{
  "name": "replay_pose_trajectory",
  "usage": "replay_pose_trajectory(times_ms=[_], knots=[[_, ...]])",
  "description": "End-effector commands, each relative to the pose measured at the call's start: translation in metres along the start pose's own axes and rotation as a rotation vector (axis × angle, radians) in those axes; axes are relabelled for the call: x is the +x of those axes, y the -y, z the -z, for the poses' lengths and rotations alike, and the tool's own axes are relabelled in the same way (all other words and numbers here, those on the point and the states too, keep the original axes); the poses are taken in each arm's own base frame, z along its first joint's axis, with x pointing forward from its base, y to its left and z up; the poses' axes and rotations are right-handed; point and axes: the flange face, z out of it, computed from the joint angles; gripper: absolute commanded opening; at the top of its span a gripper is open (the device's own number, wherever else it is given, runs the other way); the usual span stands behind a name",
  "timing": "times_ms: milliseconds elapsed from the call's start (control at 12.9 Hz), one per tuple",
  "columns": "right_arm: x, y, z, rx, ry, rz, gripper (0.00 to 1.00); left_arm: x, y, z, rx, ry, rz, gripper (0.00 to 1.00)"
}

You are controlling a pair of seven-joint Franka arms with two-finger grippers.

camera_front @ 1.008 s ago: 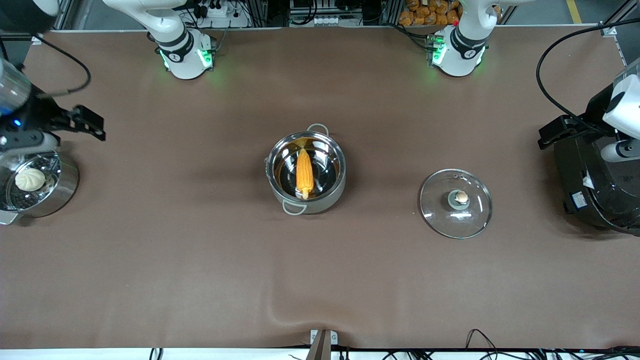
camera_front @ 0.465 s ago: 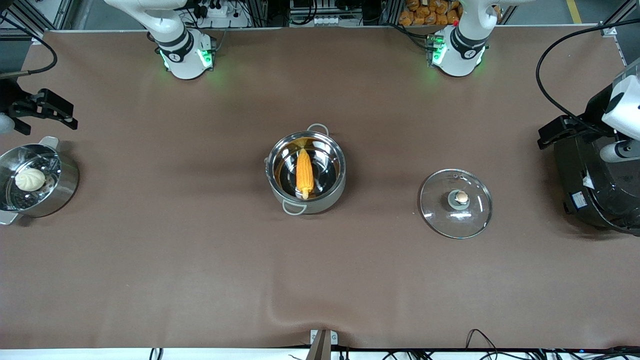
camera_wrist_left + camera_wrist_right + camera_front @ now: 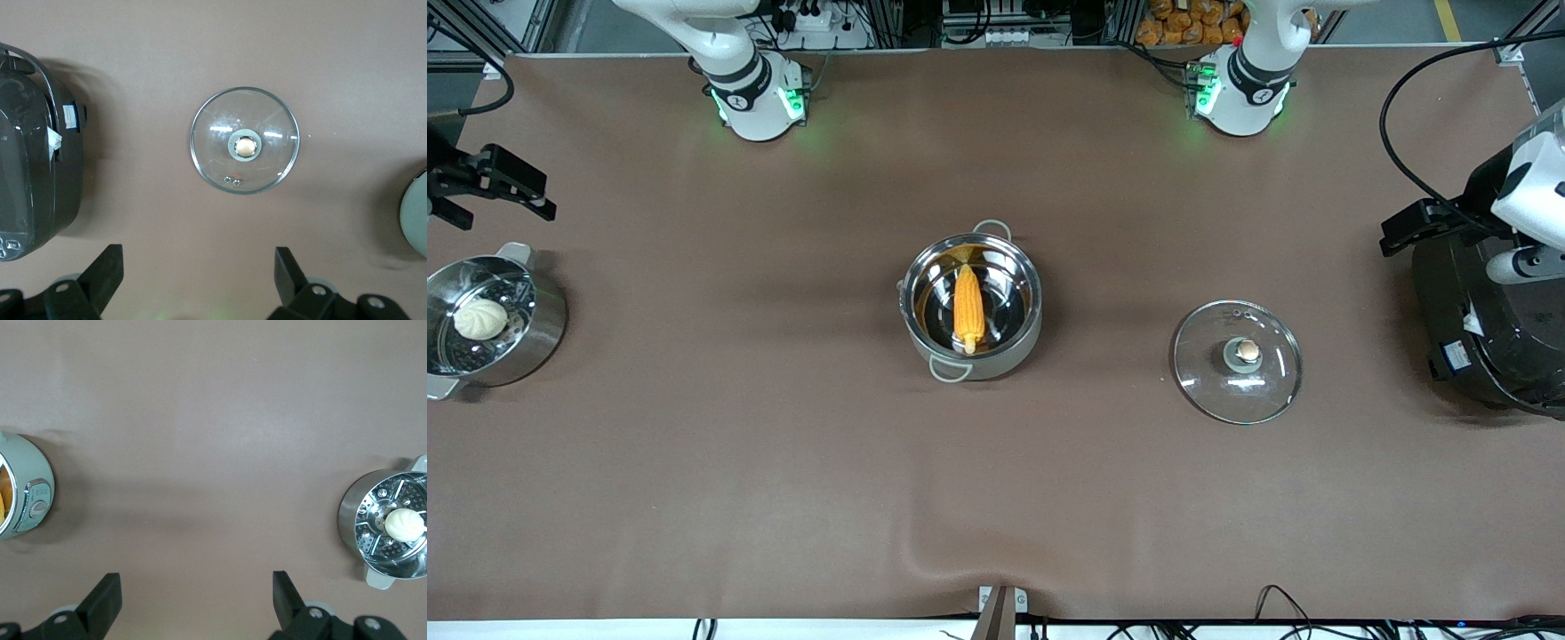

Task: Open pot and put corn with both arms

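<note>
Both grippers hang open and empty: the right gripper (image 3: 503, 182) at the desk (image 3: 783, 489) edge above the steamer pot (image 3: 547, 324), the left gripper (image 3: 1409, 233) over the black cooker (image 3: 1476, 356). Mid-desk, the corn (image 3: 967, 308) lies inside the pot (image 3: 1009, 360), the lid (image 3: 1267, 396) beside it toward the left arm's end. Both steps look done; I judge nothing remains but parking the arms.

No wording, brand or number can be read anywhere. The black cooker (image 3: 1489, 333) at the left arm's end of the table carries small white stickers (image 3: 72, 117) on its side, but whatever is printed on them cannot be made out.
</note>
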Motion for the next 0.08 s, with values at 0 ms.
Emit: replay_pose_trajectory(times_ms=[0], knots=[[-0.0101,-0.0054,0.0048,0.017,0.014,-0.018,1.0,-0.0049,0.0026,0.0082,0.0,0.004,-0.023,1.0]])
